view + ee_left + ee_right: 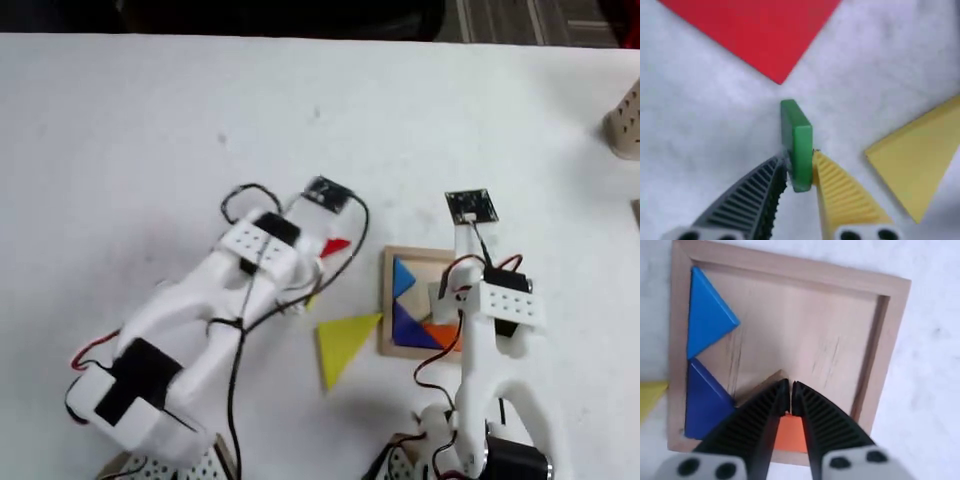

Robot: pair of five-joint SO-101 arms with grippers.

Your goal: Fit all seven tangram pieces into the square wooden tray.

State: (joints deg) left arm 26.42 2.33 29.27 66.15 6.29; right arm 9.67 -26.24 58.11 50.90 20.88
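Green tangram piece stood on edge, pinched by left claw, over white worktop, red triangle and yellow triangle laid nearby, right claw pressed together over square wooden tray, light blue triangle, dark blue triangle, orange piece seated inside

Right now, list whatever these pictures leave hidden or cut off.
- Orange piece: right wrist view, its shape is mostly hidden under the right gripper.
- Red piece: high view, largely covered by the left arm; left wrist view, cut by the picture's edge.
- Green piece: left wrist view, seen edge-on in the left gripper, outline unclear.
- Tray: high view, one side hidden behind the right arm.
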